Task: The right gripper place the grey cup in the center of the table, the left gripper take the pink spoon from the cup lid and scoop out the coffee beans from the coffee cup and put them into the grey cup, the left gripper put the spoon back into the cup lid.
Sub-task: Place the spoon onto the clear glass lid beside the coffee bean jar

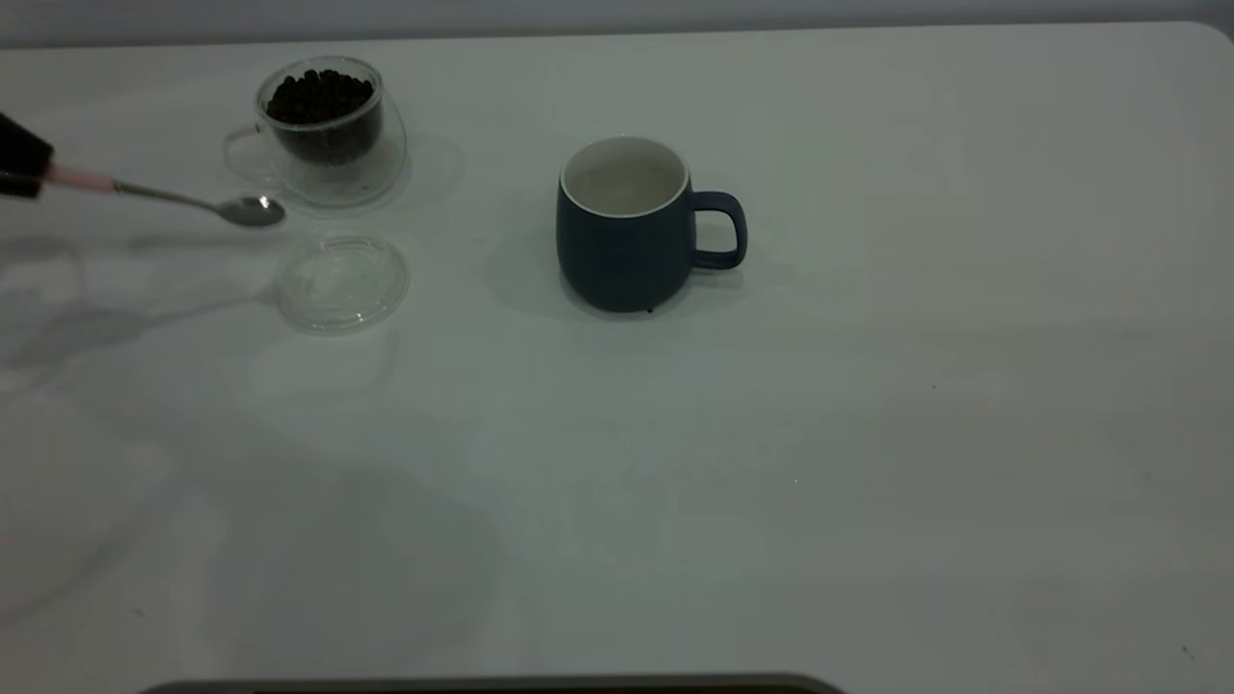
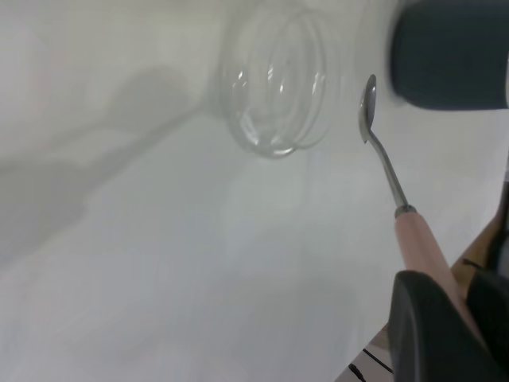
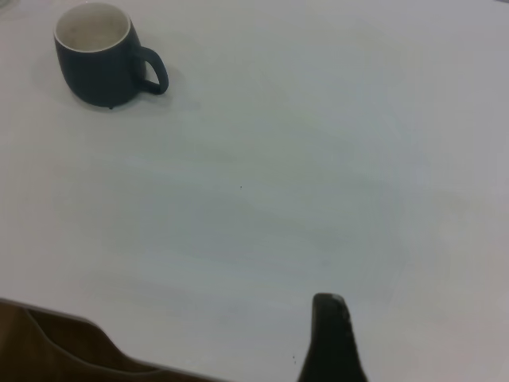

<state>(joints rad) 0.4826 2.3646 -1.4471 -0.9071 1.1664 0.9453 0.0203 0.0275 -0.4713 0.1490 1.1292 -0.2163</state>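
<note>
At the far left edge of the exterior view, the left pincer [image 1: 17, 166] is clenched on the pink handle of the spoon [image 1: 193, 200], whose empty metal bowl hangs above the table [image 1: 868, 463], between the coffee cup [image 1: 328, 130] and the lid [image 1: 342, 281]. The beans [image 1: 320, 96] fill the coffee cup at upper left. The grey cup [image 1: 625, 226] stands upright near centre, handle pointing right. Only one dark finger of the right pincer [image 3: 332, 338] shows, so its state cannot be told.

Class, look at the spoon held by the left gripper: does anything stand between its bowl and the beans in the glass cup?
Nothing visible does. The pink spoon hangs beside the coffee cup, whose top is open.
</note>
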